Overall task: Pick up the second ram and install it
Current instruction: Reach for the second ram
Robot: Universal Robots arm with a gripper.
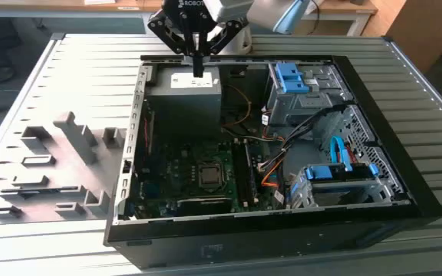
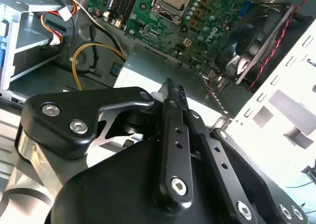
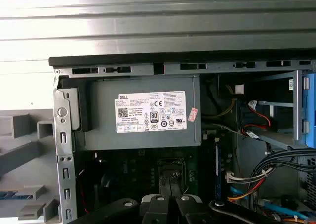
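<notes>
One pincer (image 1: 198, 73) above power supply (image 1: 181, 103)

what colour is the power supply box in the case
The power supply is grey metal with a white label, clearest in the first wrist view.

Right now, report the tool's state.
Tool: closed, nothing visible in its grip, above the power supply.

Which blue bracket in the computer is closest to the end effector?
The upper blue bracket in the exterior view, beside the power supply that the end effector hovers over. The lower blue bracket lies farther off, toward that view's right.
</notes>
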